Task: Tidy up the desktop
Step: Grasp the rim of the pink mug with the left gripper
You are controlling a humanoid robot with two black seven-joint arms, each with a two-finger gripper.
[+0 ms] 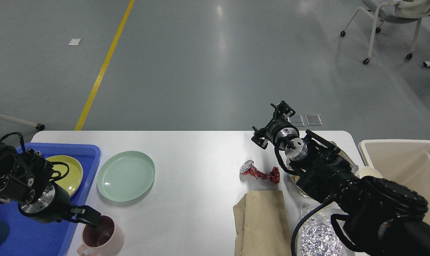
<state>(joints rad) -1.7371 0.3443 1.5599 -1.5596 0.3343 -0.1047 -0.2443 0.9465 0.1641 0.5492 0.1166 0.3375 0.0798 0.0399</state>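
Overhead, looking down: white table [197, 149], smooth, matte, rounded far corners, fills the lower half of the view, grey polished floor beyond it.

Left arm enters low at the left edge, thick black joints and a bare metal wrist ring, forearm angled toward the near edge. Left claw [90, 217] points almost straight down, its dark fingers at the rim of a pink mug [102, 236]; one finger seems to dip inside the rim. Whether it pinches the mug wall, cannot tell.

Right arm comes up from the lower right corner, bulky black shell, cable looped beneath, silver wrist collar. Right claw [273, 124] raised above the far right part of the table, fingers spread apart, nothing between them.

Pink mug: glossy, round, handle toward the near edge, just right of a blue plastic tray [90, 151]. Tray holds a yellow plate [70, 170], partly hidden by the left arm. Pale green plate [126, 176], round, glazed, flat on the table right of the tray, beyond the mug.

Right of the green plate, well apart: crushed red drink can [260, 173], shiny, twisted. Nearer than it, a tan paper bag [261, 222], creased, flat. Beside the bag, crinkled silver foil [316, 233] under the right arm. Beige bin [403, 156], rectangular, off the table's right end.
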